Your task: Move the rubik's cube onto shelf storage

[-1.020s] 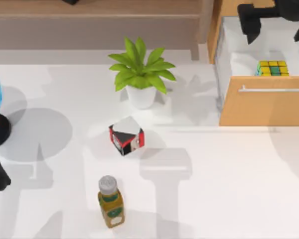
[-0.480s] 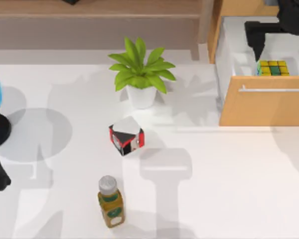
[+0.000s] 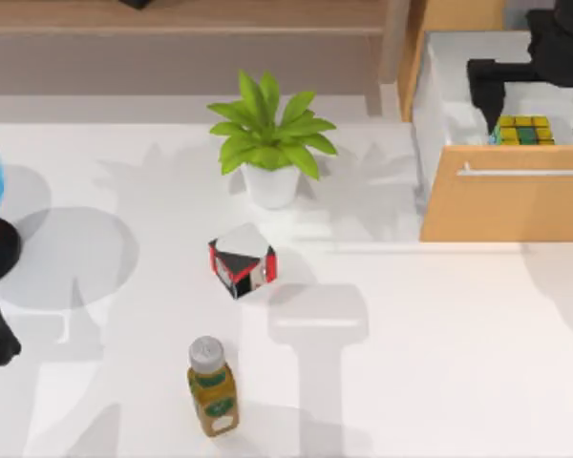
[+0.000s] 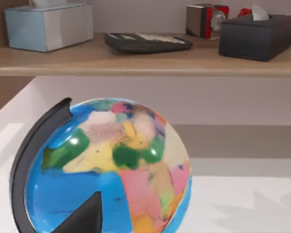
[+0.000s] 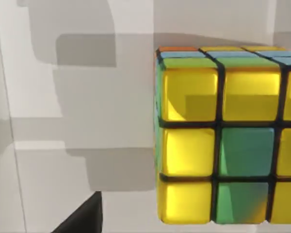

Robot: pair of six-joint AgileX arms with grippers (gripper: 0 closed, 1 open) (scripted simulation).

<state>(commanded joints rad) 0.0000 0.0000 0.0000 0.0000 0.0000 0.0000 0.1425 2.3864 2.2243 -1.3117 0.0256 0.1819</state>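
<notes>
White table point(image 3: 439, 363): our work surface, spanning the top view.

Long light-brown wooden shelf storage point(image 3: 172, 17): runs along 12 o'clock of the table, with a beige post at its right end. The left wrist view shows its board point(image 4: 136, 63) carrying a pale blue tissue box point(image 4: 48, 25), a dark flat keyboard-like device point(image 4: 145, 42) and a black tissue box point(image 4: 257, 35).

Orange-tan drawer cabinet with silver handle point(image 3: 506, 200): at 2 o'clock, drawer pulled open, white inside.

Green potted plant in white pot point(image 3: 270, 143): toward 12 o'clock of table centre.

Multicoloured globe on black stand point(image 4: 111, 170): at 9 o'clock, just before our parked left arm.

Red-black-white box point(image 3: 242, 260): near centre.

Amber bottle with grey cap point(image 3: 211, 386): at 7 o'clock.

Small yellow-and-green rubik's cube point(image 3: 522, 130): inside the open drawer, against its front panel.

Our right gripper point(image 3: 540, 100): above the drawer, fingers spread, one on either side of the cube point(image 5: 223, 141), not touching it.

Our left gripper: we cannot tell its state.
</notes>
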